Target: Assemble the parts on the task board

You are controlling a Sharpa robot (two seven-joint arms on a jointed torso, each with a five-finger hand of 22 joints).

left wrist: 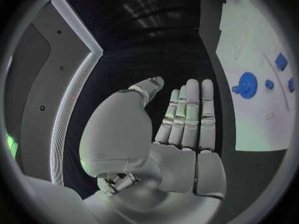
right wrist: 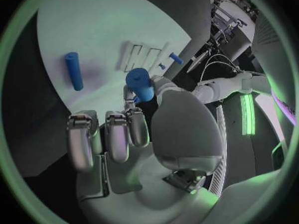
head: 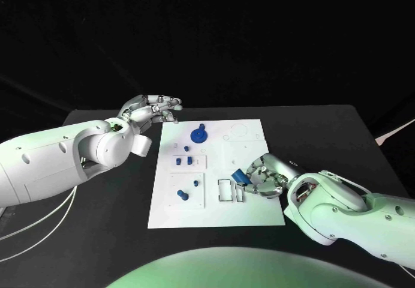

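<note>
The white task board (head: 216,207) lies in the middle of the black table. A blue gear (head: 199,134) stands at its far side, with small blue pieces (head: 183,160) nearer and a blue peg (head: 182,194) in the near left panel. My right hand (head: 266,178) hovers over the board's right side and pinches a blue cylindrical part (head: 240,176) next to the narrow slots (head: 229,191). The right wrist view shows that part (right wrist: 140,84) between thumb and finger, the peg (right wrist: 74,70) lying beyond. My left hand (head: 154,109) hangs off the board's far left corner, fingers straight (left wrist: 187,114), holding nothing.
The left wrist view shows the gear (left wrist: 247,84) and small blue pieces (left wrist: 281,61) on the board (left wrist: 255,124). Bare black table (head: 328,132) surrounds the board on all sides. White cables (head: 52,210) run along the table's left edge.
</note>
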